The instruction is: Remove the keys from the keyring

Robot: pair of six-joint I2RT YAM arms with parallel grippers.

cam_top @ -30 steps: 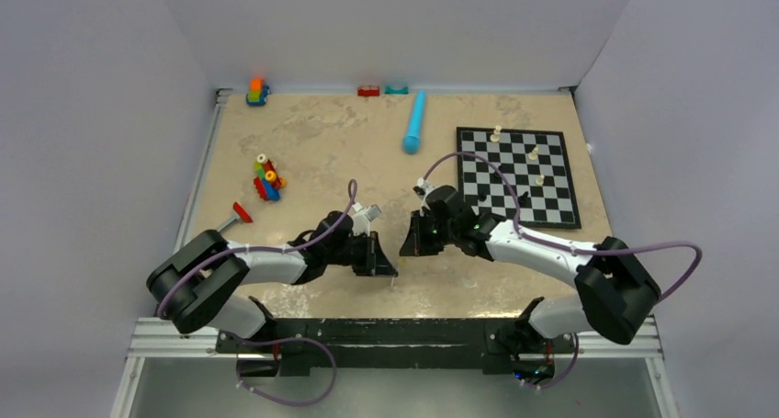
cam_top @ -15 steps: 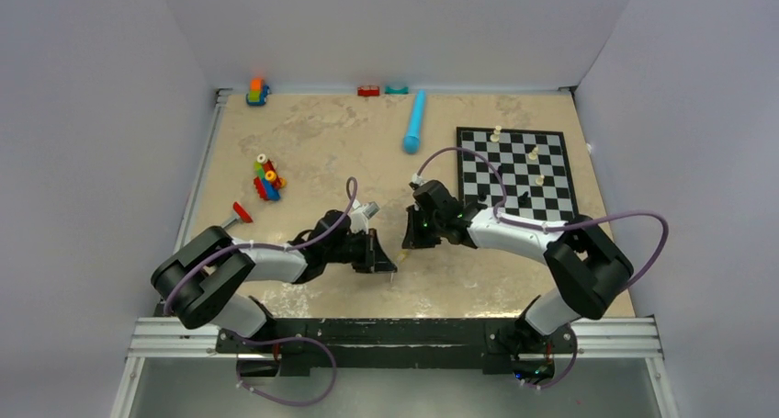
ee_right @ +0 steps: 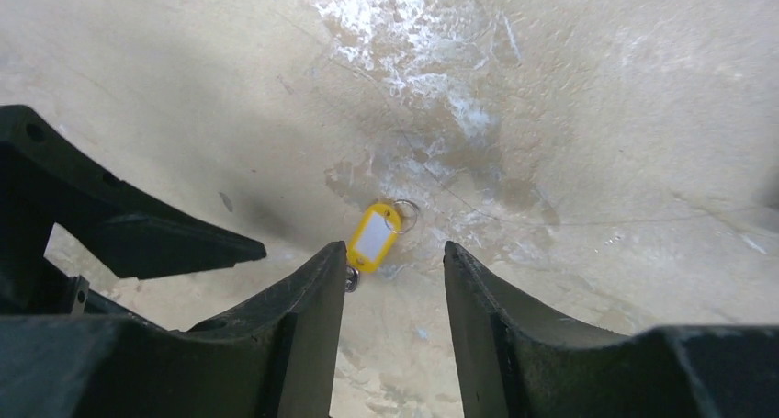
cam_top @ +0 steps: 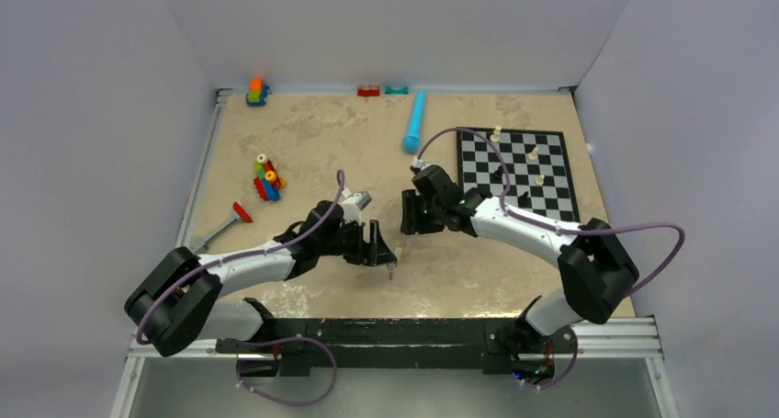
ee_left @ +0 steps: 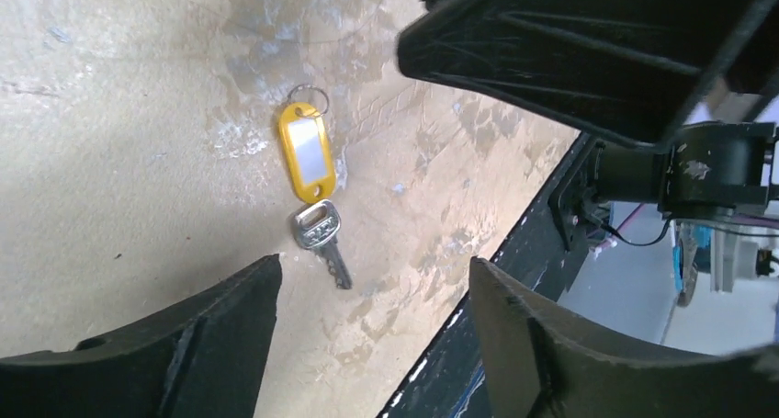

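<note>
Key [ee_left: 321, 239], silvery, lies on the counter [ee_left: 110, 161] touching a yellow tag [ee_left: 307, 152], the ring [ee_left: 307, 95] at the tag's other end. Left hand [ee_left: 372, 271] and right hand [ee_right: 393, 251] hover spread, empty. Backing away looks to be the step in hand: both have let go, and the key is off the ring.

My left fingers [ee_left: 202, 344] are matte black, and my right fingers [ee_right: 514, 344] match them. The tag [ee_left: 306, 152] is bright yellow with a white paper window. Its ring [ee_left: 309, 94] is thin bright silver, and the key [ee_left: 321, 239] is silvery-grey (no gold tint on it that I can make out). The table [ee_left: 110, 161] is sandy beige, mottled with whitish scuffs and greyish blotches. From above, the chessboard [cam_top: 517, 175] is checked black and white with cream pieces [cam_top: 532, 152]. The tube [cam_top: 414, 122] is sky blue, the toy bricks [cam_top: 267, 181] are red, blue and yellow, and my cable [cam_top: 643, 227] is purple.
</note>
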